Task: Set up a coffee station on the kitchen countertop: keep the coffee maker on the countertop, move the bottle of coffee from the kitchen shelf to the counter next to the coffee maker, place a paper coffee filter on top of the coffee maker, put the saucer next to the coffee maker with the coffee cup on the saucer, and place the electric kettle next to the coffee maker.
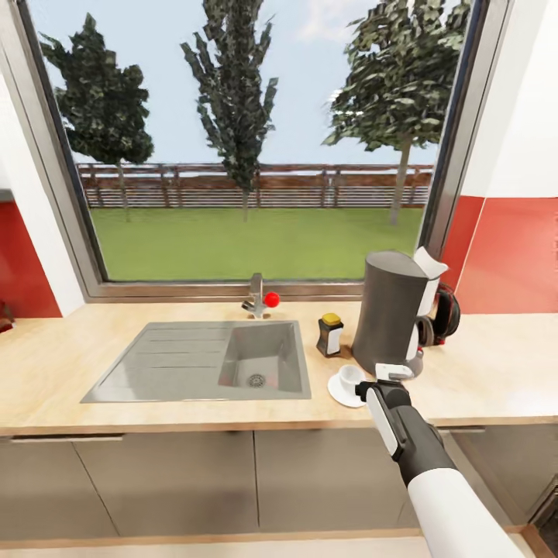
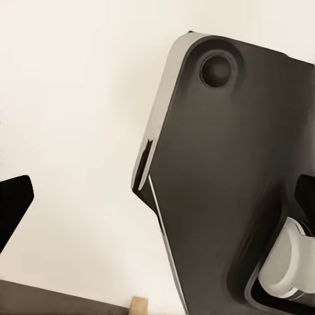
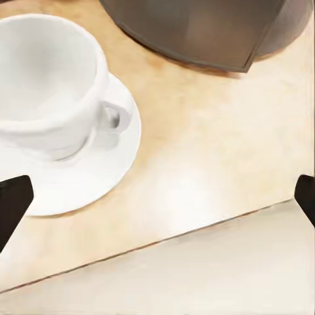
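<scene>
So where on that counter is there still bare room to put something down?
Bare wood runs right of the coffee maker and kettle toward the red wall, and left of the sink. It is crowded between the sink and coffee maker: the coffee bottle, cup on its saucer, and the right claw.

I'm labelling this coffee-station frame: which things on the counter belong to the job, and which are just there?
Job things:
coffee maker
paper filter on top of it
coffee bottle
coffee cup on the saucer
electric kettle behind the maker

Just there:
sink
tap
window
</scene>
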{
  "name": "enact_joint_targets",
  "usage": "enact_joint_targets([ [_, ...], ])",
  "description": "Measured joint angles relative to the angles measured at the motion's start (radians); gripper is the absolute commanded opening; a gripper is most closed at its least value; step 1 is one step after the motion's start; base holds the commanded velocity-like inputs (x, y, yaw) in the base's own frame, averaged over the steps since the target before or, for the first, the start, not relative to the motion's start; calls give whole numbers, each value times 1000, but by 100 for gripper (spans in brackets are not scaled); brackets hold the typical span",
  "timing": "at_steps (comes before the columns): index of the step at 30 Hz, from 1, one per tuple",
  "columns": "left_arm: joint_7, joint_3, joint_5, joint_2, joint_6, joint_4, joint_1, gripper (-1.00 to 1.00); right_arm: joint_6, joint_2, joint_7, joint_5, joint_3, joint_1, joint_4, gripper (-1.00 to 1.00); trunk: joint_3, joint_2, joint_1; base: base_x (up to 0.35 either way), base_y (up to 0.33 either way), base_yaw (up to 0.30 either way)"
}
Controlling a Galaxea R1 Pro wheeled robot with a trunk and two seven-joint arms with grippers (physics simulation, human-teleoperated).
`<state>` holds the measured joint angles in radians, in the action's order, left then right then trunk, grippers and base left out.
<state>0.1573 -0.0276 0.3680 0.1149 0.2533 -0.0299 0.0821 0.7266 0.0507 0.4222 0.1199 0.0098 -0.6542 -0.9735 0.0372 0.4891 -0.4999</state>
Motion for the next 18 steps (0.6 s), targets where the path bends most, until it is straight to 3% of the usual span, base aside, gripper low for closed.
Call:
enact_joint_targets([
  [4,0,0,0,-1,0,0,0,100,0,0,0,0,0,0,-1,100,0,0,0,-225,0,0],
  [13,0,0,1,0,1,1,-2,100,-12,-1,-1,1,0,0,1,100,0,0,1,-34,0,0],
  [18,1,-1,1,0,15,4,-8,100,-196,-2,0,1,0,3,46,100,0,0,0,-115,0,0],
])
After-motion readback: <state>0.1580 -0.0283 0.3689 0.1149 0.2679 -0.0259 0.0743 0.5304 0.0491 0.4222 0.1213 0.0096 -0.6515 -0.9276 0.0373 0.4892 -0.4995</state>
